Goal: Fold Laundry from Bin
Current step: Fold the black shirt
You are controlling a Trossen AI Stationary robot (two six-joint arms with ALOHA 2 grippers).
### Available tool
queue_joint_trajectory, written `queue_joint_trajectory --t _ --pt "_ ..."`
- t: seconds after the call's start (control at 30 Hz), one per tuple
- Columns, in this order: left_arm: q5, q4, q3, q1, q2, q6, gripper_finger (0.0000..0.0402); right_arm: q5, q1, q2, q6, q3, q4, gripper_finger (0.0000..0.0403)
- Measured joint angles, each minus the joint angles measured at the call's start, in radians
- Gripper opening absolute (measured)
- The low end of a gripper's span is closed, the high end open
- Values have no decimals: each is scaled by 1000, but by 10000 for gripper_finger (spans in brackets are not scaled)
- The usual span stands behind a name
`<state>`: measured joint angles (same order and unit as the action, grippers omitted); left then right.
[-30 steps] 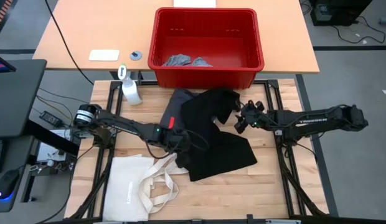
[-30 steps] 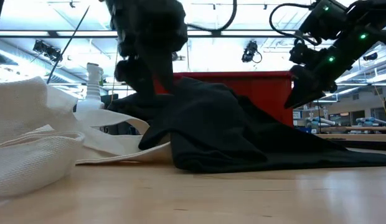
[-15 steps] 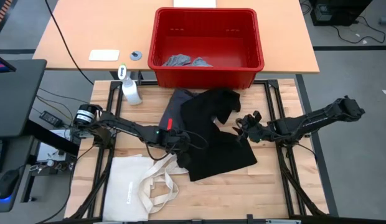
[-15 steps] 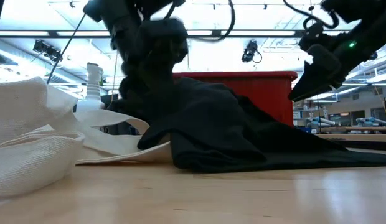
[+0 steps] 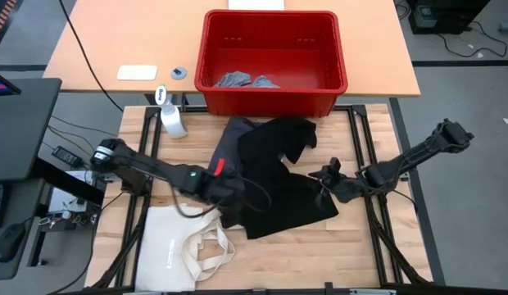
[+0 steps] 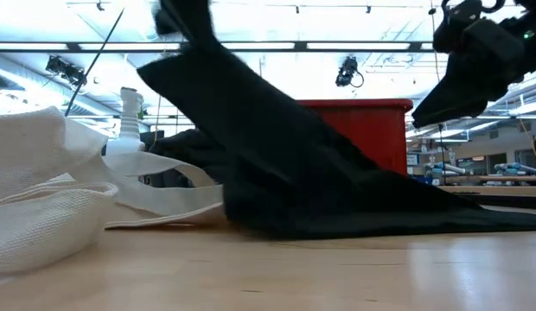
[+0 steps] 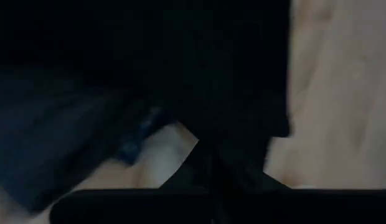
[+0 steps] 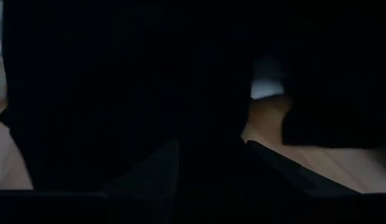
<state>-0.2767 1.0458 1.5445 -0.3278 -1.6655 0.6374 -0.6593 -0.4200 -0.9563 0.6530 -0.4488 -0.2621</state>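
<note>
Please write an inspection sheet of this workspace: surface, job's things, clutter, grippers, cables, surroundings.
Surface: wooden table, bare at its right side.
Job's things: large black garment spread mid-table, over a dark grey piece; red bin behind holds small grey pieces.
Clutter: cream tote bag front left; spray bottle back left.
Grippers: left gripper shut on the black garment's left edge, lifting it; right gripper at the garment's right edge, grip unclear.
Cables: black cables on the desk and beside the left arm.
Surroundings: tan desk, computer mouse.

Cream tote bag (image 5: 174, 243), spray bottle (image 5: 171, 120), white card (image 5: 137, 72).
</note>
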Motion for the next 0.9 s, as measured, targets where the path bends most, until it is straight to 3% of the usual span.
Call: queue_joint_trajectory --t 0.1,0.2,0.43,0.53,0.73,0.9 --pt "-106 163 118 -64 2 84 4 -5 -28 -21 -12 0 48 194" --pt "-193 224 220 -136 1 107 4 7 -41 -86 -144 4 212 194" --pt "-456 196 397 -286 1 50 4 125 10 -374 -464 10 898 194" --pt "-466 175 416 -322 0 52 4 150 67 -508 -526 -14 1059 194" --pt "-439 132 419 -373 -4 68 4 204 191 -727 -587 -170 1101 194" --pt "-419 19 418 -420 -6 -5 4 337 274 -861 -654 -369 1110 194"
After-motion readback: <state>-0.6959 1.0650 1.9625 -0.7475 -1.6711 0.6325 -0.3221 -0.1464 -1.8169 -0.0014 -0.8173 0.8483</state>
